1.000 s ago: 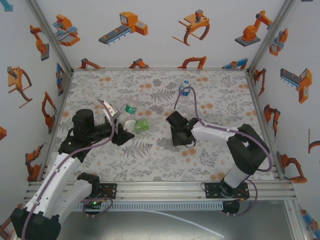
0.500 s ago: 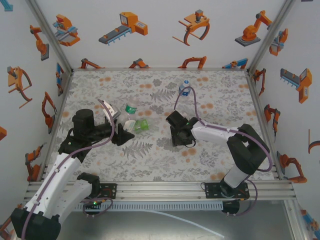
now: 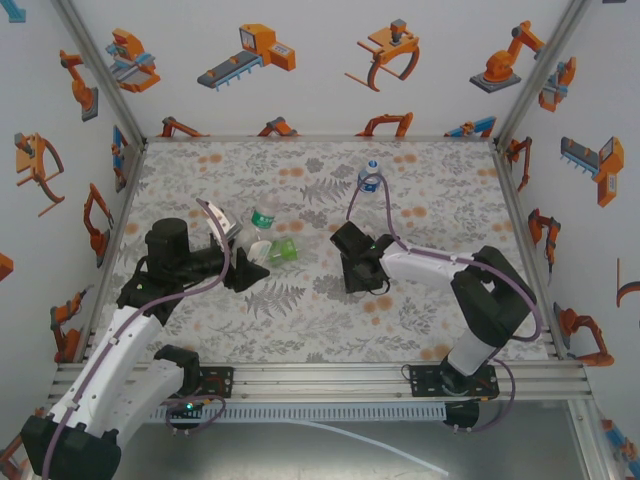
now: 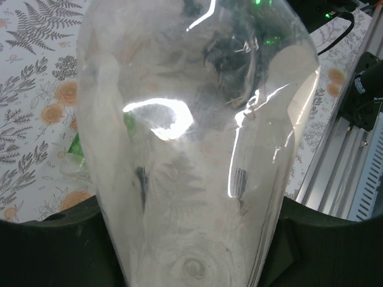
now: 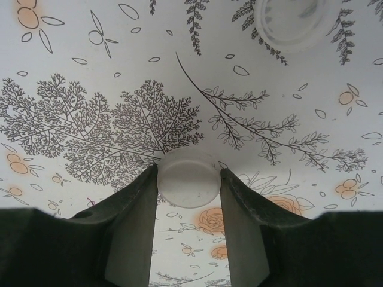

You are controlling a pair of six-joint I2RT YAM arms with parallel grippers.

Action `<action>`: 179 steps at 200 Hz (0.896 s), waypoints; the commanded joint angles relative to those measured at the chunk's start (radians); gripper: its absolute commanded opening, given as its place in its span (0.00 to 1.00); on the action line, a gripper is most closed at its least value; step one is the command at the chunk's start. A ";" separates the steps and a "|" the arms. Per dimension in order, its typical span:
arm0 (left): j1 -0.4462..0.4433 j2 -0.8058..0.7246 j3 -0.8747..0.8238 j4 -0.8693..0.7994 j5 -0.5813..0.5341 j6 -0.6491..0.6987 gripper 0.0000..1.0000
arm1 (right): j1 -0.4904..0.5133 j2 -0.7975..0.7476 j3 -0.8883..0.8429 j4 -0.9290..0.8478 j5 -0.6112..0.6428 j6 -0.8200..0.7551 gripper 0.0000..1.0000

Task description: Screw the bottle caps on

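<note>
Whitish cap (image 5: pixel 189 178) between my dark grey right fingers (image 5: pixel 128 239). Cloth (image 5: pixel 90 119) under them: white, grey fern prints, orange roses. Between my black left fingers (image 4: pixel 48 251): clear colourless bottle (image 4: pixel 197 149), green patch (image 4: pixel 76 146) just left of it.

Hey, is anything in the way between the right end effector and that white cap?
Nothing visible is. The white cap sits on the table between the right end effector's fingers, one against each side.
</note>
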 commanded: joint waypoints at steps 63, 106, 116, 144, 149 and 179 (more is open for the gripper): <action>-0.131 0.025 0.063 -0.094 0.024 0.185 0.00 | 0.006 -0.336 0.058 -0.004 -0.122 -0.225 0.26; -0.232 0.045 0.092 -0.139 0.031 0.337 0.00 | 0.006 -0.555 0.071 0.087 -0.350 -0.452 0.20; -0.265 0.061 0.108 -0.178 0.027 0.395 0.00 | 0.006 -0.599 0.075 0.109 -0.402 -0.502 0.19; -0.363 0.107 0.160 -0.276 -0.041 0.482 0.00 | 0.006 -0.676 0.124 0.091 -0.518 -0.614 0.18; -0.375 0.111 0.165 -0.281 -0.048 0.487 0.00 | 0.006 -0.683 0.138 0.084 -0.535 -0.629 0.18; -0.435 0.137 0.182 -0.285 -0.087 0.505 0.00 | 0.007 -0.709 0.197 0.058 -0.651 -0.711 0.14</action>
